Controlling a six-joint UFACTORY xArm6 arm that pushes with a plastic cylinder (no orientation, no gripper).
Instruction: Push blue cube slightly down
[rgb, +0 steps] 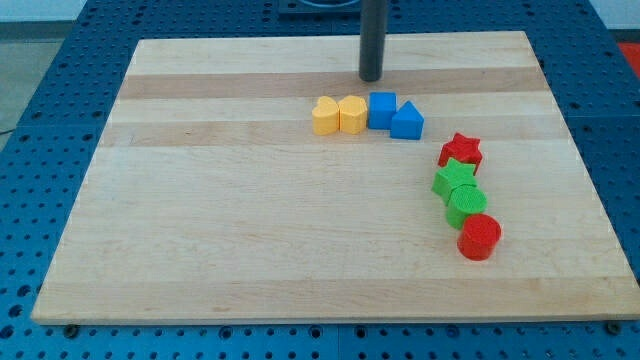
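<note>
Rod cut off by the view's top edge; only its lower length shows, and the arm above it is out of frame. The board (300, 240) is seen whole, though its corners run close to the frame's edges. Exact shapes of some blocks are hard to read at this angle: the two yellow ones sit pressed together, and their outlines partly merge.

My tip (371, 79) stands upright on the board near the view's top, just above the blue cube (381, 110) with a small gap of bare wood between them; no contact visible. The tool is a plain rod, carrying nothing and touching no block.

The blue cube lies in a short row near the board's upper middle. From the view's left: yellow heart-shaped block (324, 116), yellow hexagonal block (352, 114), blue cube, blue triangular block (407, 122), each touching its neighbour.

Toward the view's right, a second chain runs downward: red star (461, 152), green star (456, 179), green cylinder (466, 205), red cylinder (480, 237).
</note>
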